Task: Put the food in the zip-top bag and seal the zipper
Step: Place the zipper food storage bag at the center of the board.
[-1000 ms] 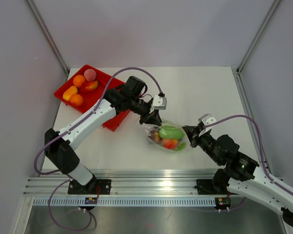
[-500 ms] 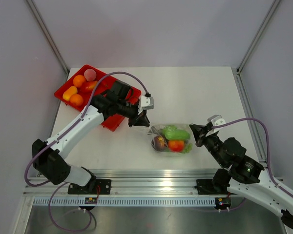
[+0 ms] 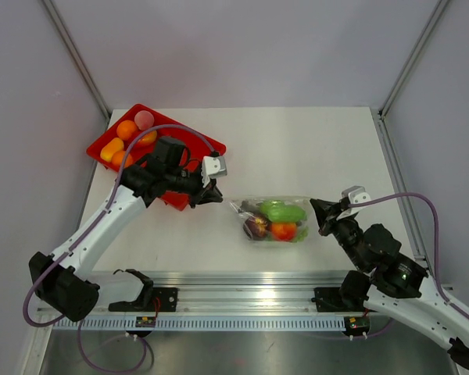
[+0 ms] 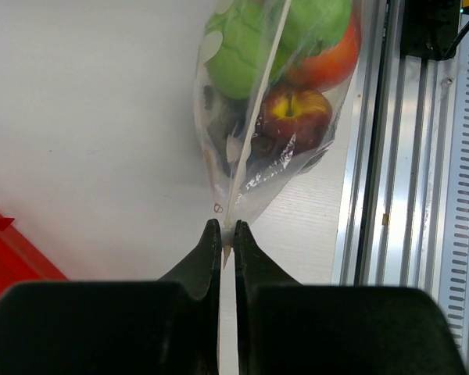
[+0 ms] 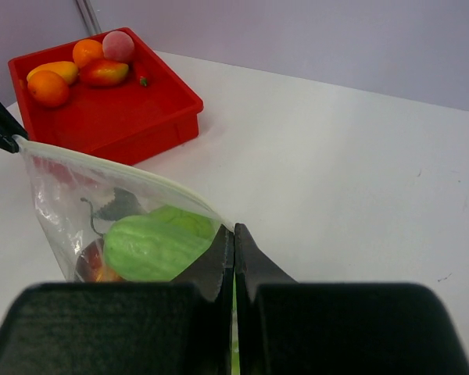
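Zip-top bag (image 3: 245, 212) is seen held up above the white tabletop (image 3: 297, 148), stretched between the two arms, with green, red and dark food (image 3: 280, 212) inside it. The left hand (image 4: 227, 229) is pressed together on one end of the zipper (image 5: 125, 178), and the right hand (image 5: 233, 233) is pinched shut on the opposite end, so the strip is held taut as one pale line.

Several risks can be judged from this. Only a thin sliver of plastic is held at each end, so the strip could be pulled out of either pinch if the arms draw further apart. The bag would then slump and the pieces inside would shift. Too much tension could also stretch the film or tear it at the corners. Whether the seal is fully pressed along its whole length cannot be told. If a gap is left, it could be forced open by the bulky green piece just under the strip. More pieces (image 3: 127, 130) lie in the red tray (image 3: 172, 119), outside the bag, so the task would be left incomplete by sealing now. The tray is overhung by the left arm and could be nudged.

No brand or legible writing is found. Only small whitish marks are seen on the film, and a tiny reddish one near the left corner, too small to be read.
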